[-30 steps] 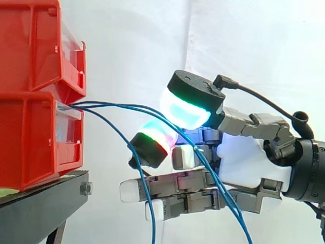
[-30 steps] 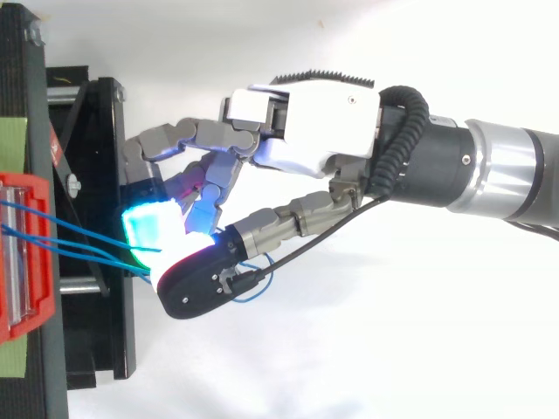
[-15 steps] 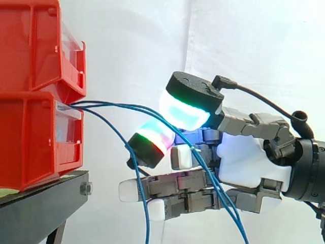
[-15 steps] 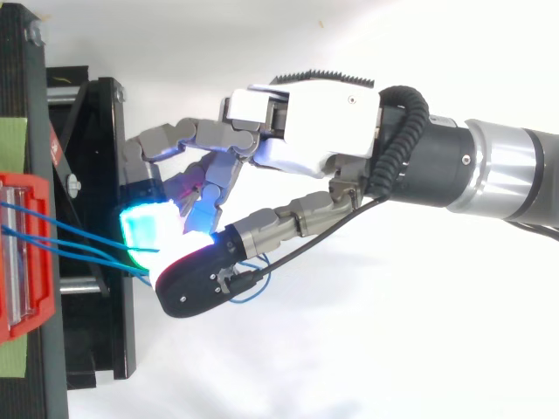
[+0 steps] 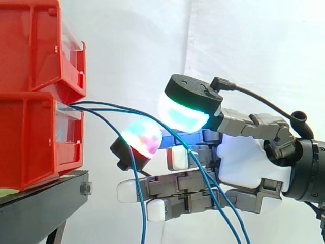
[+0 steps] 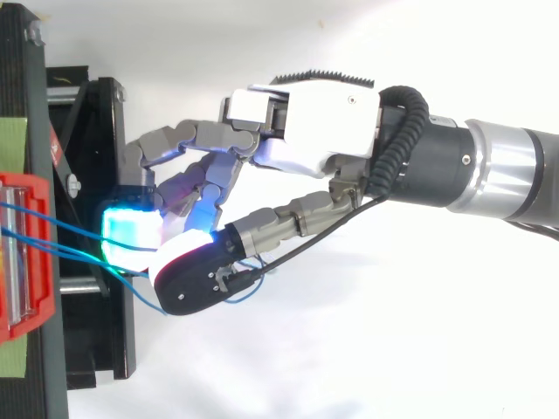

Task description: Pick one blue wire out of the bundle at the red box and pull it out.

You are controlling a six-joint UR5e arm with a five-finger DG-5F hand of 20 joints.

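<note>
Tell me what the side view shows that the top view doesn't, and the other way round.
Side view: two red bins stacked, the upper bin on the lower bin, and the blue wires leaving the lower one's front, then drooping down past the hand. Top view: the arm's silver wrist collar and the wires' sideways spread as they cross to the hand. Both: red bin, wires running from it to the hand, black stand, white curtain.

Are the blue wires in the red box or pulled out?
In: in the side view the wires run out of the front of the lower red box and hang down past the hand.
</note>
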